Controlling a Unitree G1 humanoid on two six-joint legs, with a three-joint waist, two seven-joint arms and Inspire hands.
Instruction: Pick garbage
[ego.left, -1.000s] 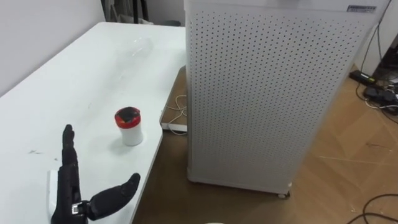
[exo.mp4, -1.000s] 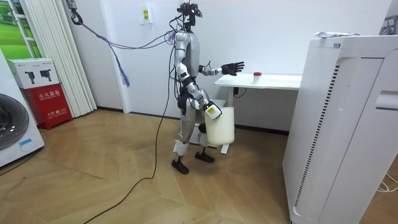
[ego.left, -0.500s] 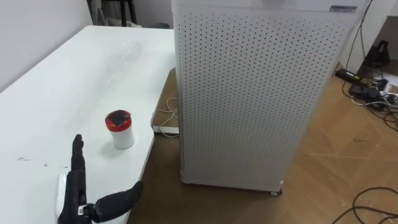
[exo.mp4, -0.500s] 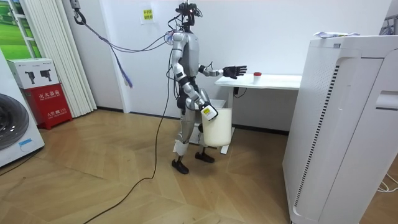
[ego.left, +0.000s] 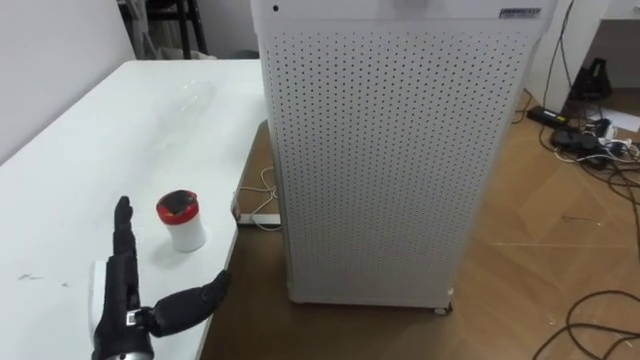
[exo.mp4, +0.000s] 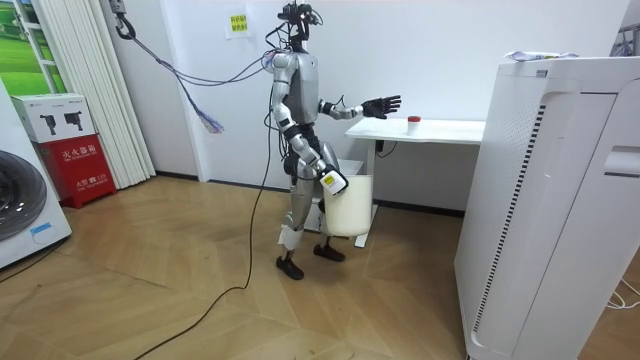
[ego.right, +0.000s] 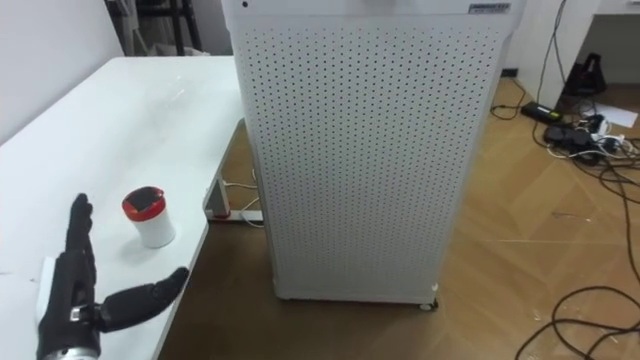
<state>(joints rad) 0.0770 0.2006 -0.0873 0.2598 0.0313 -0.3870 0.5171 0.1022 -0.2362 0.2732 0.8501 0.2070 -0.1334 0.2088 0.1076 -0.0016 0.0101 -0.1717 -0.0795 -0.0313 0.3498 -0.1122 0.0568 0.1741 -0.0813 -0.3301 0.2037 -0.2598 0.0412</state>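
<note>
L hand (ego.left: 126, 305) hovers over table (ego.left: 90, 140) near its edge: fingers (ego.left: 122, 235) straight and pressed together, thumb splayed out to the side, holding nothing. Just beside the fingertips, on the thumb side and not touching, stands the cup (ego.left: 181, 220): small, white, red lid, upright, close to the table's edge. Farther up the table lies what looks like a clear bottle (ego.left: 196, 94) on its side; faint, can't be sure. R of the table, a tall perforated white cabinet (ego.left: 400, 150) on wood floor, w/ a loose cable (ego.left: 256, 218) in the gap between.

Room view: robot stands at the table's end, L arm out level toward the cup. R hand (exo.mp4: 331, 181) is low by the hip at a white bin (exo.mp4: 350, 208); its hold is too small to read.

Progress, as judged: early. Approach done, arm out, nothing picked up yet. Left to do: close on cup, lift, drop in bin, then prob. the bottle, if it is garbage.
</note>
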